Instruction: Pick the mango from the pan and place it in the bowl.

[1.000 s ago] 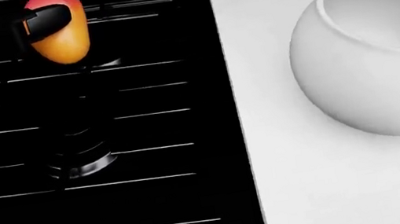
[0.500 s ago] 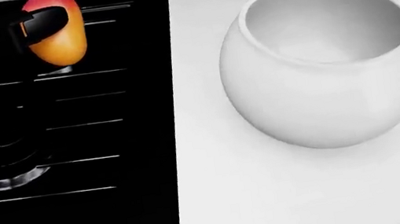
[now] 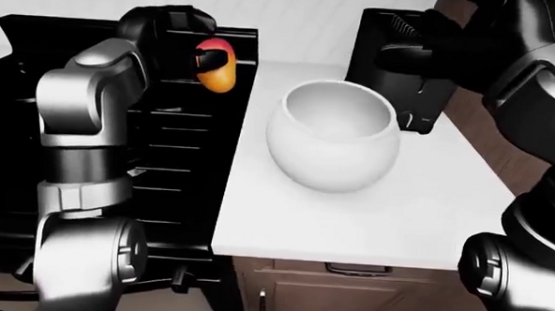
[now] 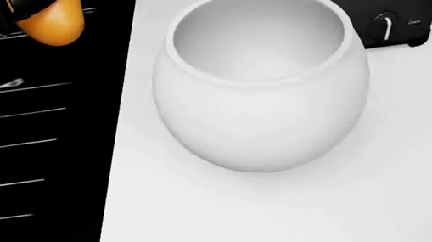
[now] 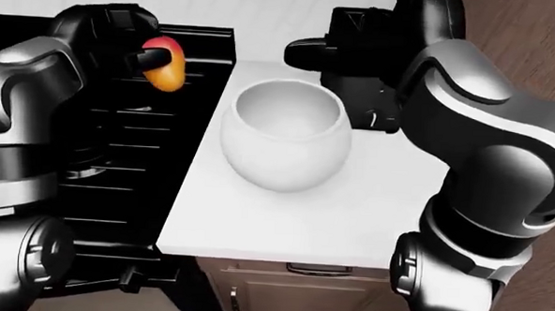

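Note:
The mango (image 3: 215,70), orange with a red top, hangs in the air over the black stove's right part, left of the bowl and a little above its rim. My left hand (image 3: 199,58) is shut on it, black fingers wrapped over its upper side. In the head view only the mango's lower part (image 4: 53,21) shows at the top left. The round white bowl (image 4: 262,82) stands empty on the white counter. My right hand (image 5: 305,53) hovers open above and beyond the bowl, holding nothing. I cannot make out the pan against the black stove.
A black toaster-like appliance (image 4: 388,5) with a knob stands on the counter (image 4: 298,212) just beyond the bowl on the right. The black stove (image 4: 24,156) borders the counter on the left. Wooden cabinet fronts (image 3: 346,296) lie below the counter edge.
The whole head view has slid left, so the camera turned right: the bowl now sits mid-picture. The mango stays in my left hand, now at the picture's top-left edge.

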You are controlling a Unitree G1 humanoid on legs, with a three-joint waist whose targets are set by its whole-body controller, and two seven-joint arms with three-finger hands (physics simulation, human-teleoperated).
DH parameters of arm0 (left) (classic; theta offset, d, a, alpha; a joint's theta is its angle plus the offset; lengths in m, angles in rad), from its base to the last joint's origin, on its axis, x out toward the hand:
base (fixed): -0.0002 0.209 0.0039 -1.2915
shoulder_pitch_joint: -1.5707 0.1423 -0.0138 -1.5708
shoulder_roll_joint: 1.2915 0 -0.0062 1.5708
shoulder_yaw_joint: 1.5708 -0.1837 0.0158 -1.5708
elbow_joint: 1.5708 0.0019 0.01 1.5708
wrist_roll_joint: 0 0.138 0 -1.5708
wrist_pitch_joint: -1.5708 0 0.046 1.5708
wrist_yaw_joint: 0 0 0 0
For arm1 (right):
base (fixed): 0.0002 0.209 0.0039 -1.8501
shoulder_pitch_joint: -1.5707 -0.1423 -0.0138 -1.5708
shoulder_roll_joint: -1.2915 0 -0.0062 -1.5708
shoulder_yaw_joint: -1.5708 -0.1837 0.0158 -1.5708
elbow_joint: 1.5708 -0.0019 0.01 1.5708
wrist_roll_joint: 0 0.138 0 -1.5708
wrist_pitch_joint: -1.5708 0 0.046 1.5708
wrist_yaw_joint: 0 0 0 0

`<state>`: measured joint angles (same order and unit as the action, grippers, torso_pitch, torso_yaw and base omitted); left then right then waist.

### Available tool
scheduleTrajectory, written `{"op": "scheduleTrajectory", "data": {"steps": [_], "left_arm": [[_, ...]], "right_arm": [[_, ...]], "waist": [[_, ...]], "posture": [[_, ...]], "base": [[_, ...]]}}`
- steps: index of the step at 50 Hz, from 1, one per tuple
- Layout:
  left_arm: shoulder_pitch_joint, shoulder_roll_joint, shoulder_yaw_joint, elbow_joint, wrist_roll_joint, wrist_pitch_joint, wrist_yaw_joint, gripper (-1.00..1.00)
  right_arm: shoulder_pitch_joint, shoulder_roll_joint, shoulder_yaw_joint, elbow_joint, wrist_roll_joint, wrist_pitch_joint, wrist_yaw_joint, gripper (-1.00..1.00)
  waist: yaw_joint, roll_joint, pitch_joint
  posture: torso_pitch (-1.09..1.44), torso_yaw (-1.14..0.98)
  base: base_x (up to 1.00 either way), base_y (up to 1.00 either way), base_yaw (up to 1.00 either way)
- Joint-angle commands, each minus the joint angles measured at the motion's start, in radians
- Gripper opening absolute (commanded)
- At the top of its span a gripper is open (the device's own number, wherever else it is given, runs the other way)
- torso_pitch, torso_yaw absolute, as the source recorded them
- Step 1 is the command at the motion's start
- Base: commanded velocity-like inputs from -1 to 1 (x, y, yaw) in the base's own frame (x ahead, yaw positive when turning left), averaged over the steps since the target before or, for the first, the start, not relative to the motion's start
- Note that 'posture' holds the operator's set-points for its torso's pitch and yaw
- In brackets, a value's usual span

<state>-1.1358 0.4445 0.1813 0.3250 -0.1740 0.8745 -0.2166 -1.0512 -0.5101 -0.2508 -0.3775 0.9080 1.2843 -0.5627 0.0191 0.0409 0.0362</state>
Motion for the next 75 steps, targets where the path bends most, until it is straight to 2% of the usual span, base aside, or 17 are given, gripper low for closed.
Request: {"op": "scheduleTrajectory", "data": {"steps": [1,7,9,10,11,12,21,25,26,28,31,34,37,38,43,50,75], "left_arm": [[-0.059,0.005,0.001,-0.041,-0.011,-0.034,0.000,-0.50],[-0.081,0.009,-0.003,-0.015,-0.010,-0.046,0.000,-0.48],[-0.083,0.014,-0.001,-0.011,-0.009,-0.048,-0.002,-0.48],[-0.085,0.014,-0.001,-0.010,-0.009,-0.047,-0.001,-0.47],[-0.090,0.015,-0.001,-0.007,-0.009,-0.047,-0.001,-0.47],[-0.097,0.016,-0.001,-0.001,-0.009,-0.049,-0.002,-0.47],[-0.108,0.023,0.005,-0.009,-0.018,-0.041,0.004,-0.48],[-0.114,0.031,0.010,-0.018,-0.027,-0.032,0.007,-0.49],[-0.111,0.032,0.010,-0.019,-0.028,-0.033,0.008,-0.49],[-0.112,0.032,0.009,-0.021,-0.030,-0.030,0.011,-0.48],[-0.115,0.031,0.007,-0.020,-0.033,-0.030,0.013,-0.48],[-0.111,0.031,0.007,-0.021,-0.035,-0.031,0.015,-0.49],[-0.110,0.031,0.008,-0.029,-0.038,-0.025,0.017,-0.49],[-0.110,0.031,0.008,-0.029,-0.039,-0.025,0.018,-0.49],[-0.105,0.032,0.009,-0.033,-0.042,-0.028,0.019,-0.49],[-0.112,0.037,0.010,-0.038,-0.048,-0.019,0.020,-0.49],[-0.074,0.012,-0.005,-0.094,-0.049,-0.006,0.013,-0.47]], "right_arm": [[-0.038,-0.020,-0.029,-0.013,-0.008,-0.030,-0.007,1.00],[-0.041,-0.024,-0.029,-0.007,-0.006,-0.035,-0.005,1.00],[-0.041,-0.024,-0.029,-0.009,-0.005,-0.034,-0.008,1.00],[-0.040,-0.023,-0.028,-0.009,-0.005,-0.035,-0.008,1.00],[-0.040,-0.023,-0.028,-0.009,-0.004,-0.034,-0.009,1.00],[-0.042,-0.022,-0.028,-0.009,-0.002,-0.033,-0.011,1.00],[-0.038,-0.022,-0.024,-0.008,-0.005,-0.041,-0.010,1.00],[-0.043,-0.023,-0.024,-0.003,-0.007,-0.040,-0.008,1.00],[-0.042,-0.022,-0.023,-0.004,-0.008,-0.040,-0.007,1.00],[-0.042,-0.021,-0.023,-0.006,-0.006,-0.038,-0.008,1.00],[-0.044,-0.022,-0.027,-0.007,-0.002,-0.033,-0.011,1.00],[-0.039,-0.021,-0.026,-0.009,-0.002,-0.036,-0.010,1.00],[-0.038,-0.021,-0.028,-0.014,0.001,-0.034,-0.013,1.00],[-0.038,-0.021,-0.028,-0.015,0.002,-0.035,-0.013,1.00],[-0.033,-0.020,-0.027,-0.020,0.003,-0.037,-0.014,1.00],[-0.037,-0.020,-0.023,-0.015,0.002,-0.040,-0.015,1.00],[-0.039,-0.019,-0.024,-0.013,-0.002,-0.040,-0.014,1.00]], "waist": [[-0.011,0.008,-0.036],[-0.007,-0.052,-0.022],[-0.001,-0.105,-0.029],[-0.002,-0.155,-0.039],[-0.005,-0.103,-0.024],[-0.002,-0.119,-0.023],[0.000,-0.040,-0.016],[-0.008,0.038,-0.032],[-0.002,-0.005,-0.022],[-0.010,0.017,-0.031],[-0.011,-0.002,-0.035],[-0.006,-0.032,-0.002],[0.015,-0.131,0.009],[0.010,-0.088,0.020],[0.000,-0.033,0.007],[-0.005,-0.062,0.001],[-0.001,-0.064,-0.008]], "posture": [[0.00,0.00],[0.00,0.00],[0.00,0.00],[0.00,0.00],[0.00,0.00],[0.00,0.00],[0.00,0.00],[0.00,0.00],[0.00,0.00],[0.00,0.00],[0.00,0.00],[0.00,0.00],[0.00,0.00],[0.00,0.00],[0.00,0.00],[0.00,0.00],[0.00,0.00]], "base": [[0.00,-0.27,0.00],[0.00,-0.25,0.00],[0.00,-0.26,0.00],[0.00,-0.26,0.00],[0.00,-0.27,0.00],[0.00,-0.26,0.00],[0.00,-0.24,0.00],[0.00,-0.21,0.00],[0.00,-0.21,0.00],[0.00,-0.21,0.00],[0.00,-0.21,0.00],[0.00,-0.15,0.00],[0.00,0.00,0.00],[0.00,0.00,0.00],[0.00,0.00,0.00],[0.00,0.00,0.00],[0.00,0.00,0.00]]}}
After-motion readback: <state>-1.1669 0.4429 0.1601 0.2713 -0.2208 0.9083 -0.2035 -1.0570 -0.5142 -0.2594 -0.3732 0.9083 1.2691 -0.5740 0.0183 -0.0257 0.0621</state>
